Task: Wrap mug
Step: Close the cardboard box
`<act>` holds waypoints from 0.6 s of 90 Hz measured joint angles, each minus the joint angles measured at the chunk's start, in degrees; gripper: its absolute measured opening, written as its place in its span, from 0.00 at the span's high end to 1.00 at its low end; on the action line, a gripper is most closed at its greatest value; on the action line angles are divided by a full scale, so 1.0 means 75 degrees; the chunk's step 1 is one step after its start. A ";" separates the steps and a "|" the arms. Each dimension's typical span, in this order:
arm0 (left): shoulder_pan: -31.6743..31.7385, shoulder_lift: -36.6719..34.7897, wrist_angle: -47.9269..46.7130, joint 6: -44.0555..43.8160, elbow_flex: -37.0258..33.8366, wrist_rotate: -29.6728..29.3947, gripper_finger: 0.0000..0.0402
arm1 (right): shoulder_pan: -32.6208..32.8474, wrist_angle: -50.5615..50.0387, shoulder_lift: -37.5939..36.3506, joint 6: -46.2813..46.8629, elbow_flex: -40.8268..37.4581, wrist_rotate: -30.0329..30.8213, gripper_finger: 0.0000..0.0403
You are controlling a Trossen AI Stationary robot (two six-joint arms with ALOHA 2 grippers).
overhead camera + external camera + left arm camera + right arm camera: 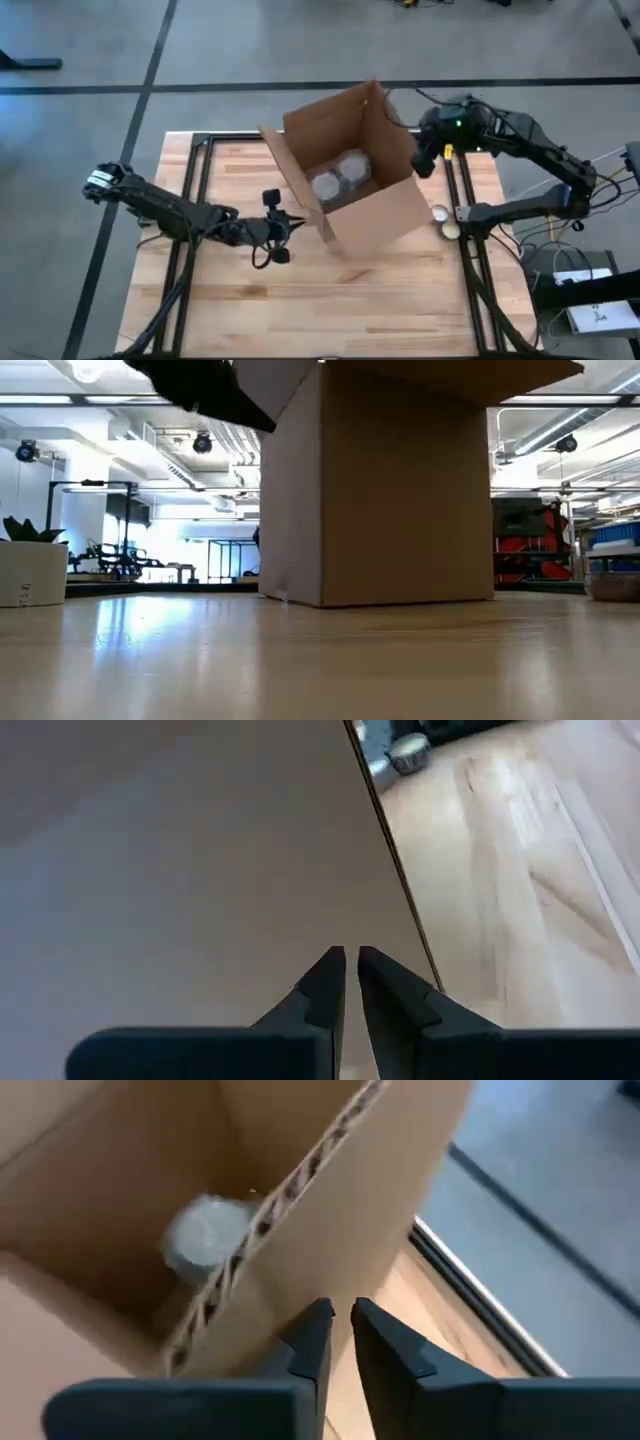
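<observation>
Two wrapped mugs [341,177] already sit inside the open cardboard box [385,215], left gripper [351,963] nearly closed against a flap, right gripper [341,1318] nearly closed at the far wall: fold flaps gently, don't shove the box.

A small round container [446,229] sits on the wooden table [400,300] (right edge), potted plant [30,565] at the left edge.

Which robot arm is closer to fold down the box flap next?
Probably the right gripper: it hangs beside the open brown cardboard box's upright flap. The left gripper sits high by the box's upper edge.
</observation>
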 joint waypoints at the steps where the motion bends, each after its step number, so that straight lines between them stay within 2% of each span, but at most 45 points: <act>1: 0.0000 -0.0005 0.0009 0.0003 0.0026 -0.0017 0.95 | 0.0031 0.0029 -0.0002 -0.0053 -0.0059 -0.0010 0.94; 19: -0.0012 -0.0115 -0.0500 0.0810 0.0938 -0.0559 0.95 | 0.0300 0.0553 0.0043 -0.0386 -0.0996 -0.0004 0.97; 29: -0.0006 -0.0286 -0.1547 0.0994 0.2229 -0.0958 0.95 | 0.0295 0.0605 -0.0108 -0.0637 -0.1318 -0.0001 0.97; 46: -0.0004 -0.0312 -0.2665 0.1027 0.4633 -0.0802 0.95 | 0.0354 0.0678 -0.0354 -0.0901 -0.1668 -0.0059 0.97; 54: 0.0153 -0.0309 -0.3060 0.1435 0.5583 -0.0960 0.95 | 0.0348 0.0786 -0.0471 -0.1050 -0.1771 -0.0015 0.97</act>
